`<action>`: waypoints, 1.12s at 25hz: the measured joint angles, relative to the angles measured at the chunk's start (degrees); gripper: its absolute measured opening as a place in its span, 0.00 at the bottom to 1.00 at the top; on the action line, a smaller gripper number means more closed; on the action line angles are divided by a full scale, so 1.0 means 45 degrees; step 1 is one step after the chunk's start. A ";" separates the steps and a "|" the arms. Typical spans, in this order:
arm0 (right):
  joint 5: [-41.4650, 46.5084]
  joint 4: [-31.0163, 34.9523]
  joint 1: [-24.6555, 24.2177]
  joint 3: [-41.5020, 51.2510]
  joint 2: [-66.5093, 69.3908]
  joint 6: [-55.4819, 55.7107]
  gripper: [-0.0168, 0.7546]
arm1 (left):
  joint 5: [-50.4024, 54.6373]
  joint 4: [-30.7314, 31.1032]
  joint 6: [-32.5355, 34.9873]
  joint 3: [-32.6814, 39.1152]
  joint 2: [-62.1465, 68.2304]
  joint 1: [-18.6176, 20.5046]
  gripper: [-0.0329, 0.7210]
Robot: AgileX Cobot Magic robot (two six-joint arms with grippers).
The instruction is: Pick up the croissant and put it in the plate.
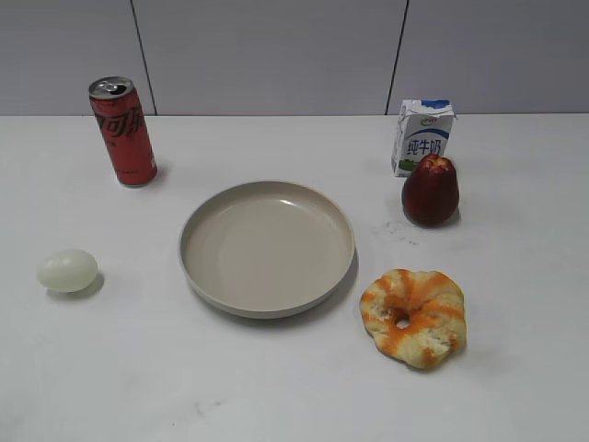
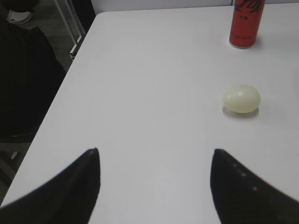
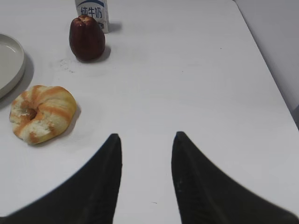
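A red soda can [image 1: 122, 131] and a pale egg [image 2: 241, 99] sit ahead and right of the left jaws, while a milk carton [image 3: 92, 12] and dark red fruit [image 3: 86, 38] stand touching, far ahead-left of the right jaws.

I'm looking at a plain white table [image 1: 515, 387] under even, soft light that leaves only faint shadows. Behind its far edge stands a pale grey panelled wall [image 1: 276, 55], split by thin dark vertical seams. Past the table's left edge I see a dark floor [image 2: 51, 32] and pale metal legs [image 2: 74, 28] of some furniture, too dim to identify.
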 joint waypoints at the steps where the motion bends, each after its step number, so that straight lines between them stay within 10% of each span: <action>1: 0.0000 0.0000 0.0000 0.0000 0.0000 0.0000 0.38 | 0.0000 0.0000 0.0000 0.0000 0.0000 0.0000 0.78; 28: 0.0000 0.0000 0.0000 0.0000 0.0000 0.0000 0.38 | 0.0000 0.0000 0.0000 0.0000 0.0000 0.0000 0.78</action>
